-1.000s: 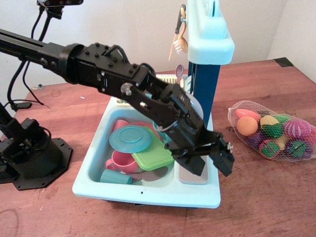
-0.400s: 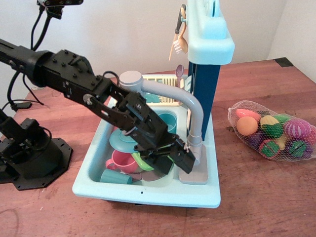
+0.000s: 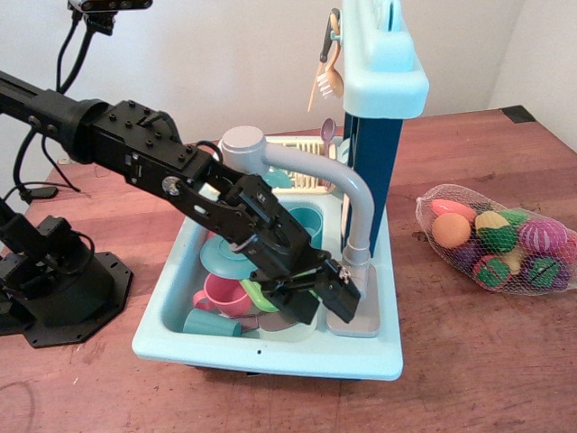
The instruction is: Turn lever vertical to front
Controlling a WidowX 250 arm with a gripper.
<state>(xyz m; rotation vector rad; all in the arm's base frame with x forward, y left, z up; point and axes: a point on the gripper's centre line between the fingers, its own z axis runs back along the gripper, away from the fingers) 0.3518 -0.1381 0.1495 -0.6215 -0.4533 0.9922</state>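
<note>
Lever at faucet base (image 3: 358, 271) hidden behind my gripper (image 3: 323, 298), fingers spread apart just beside it, over toy sink (image 3: 270, 352) crowded with dishes (image 3: 236, 262).

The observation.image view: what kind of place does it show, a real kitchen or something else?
Probably a robot test setup, not a real kitchen. A toy sink of light blue plastic with a grey faucet stands on a wooden table, a net bag of toy fruit lies beside it, and the arm's base sits on the table.

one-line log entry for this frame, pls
phase: approach | hand: low over sink, beside faucet base | lever: hidden behind hand, contact unclear | jaws: state unclear | spout: over the basin
</note>
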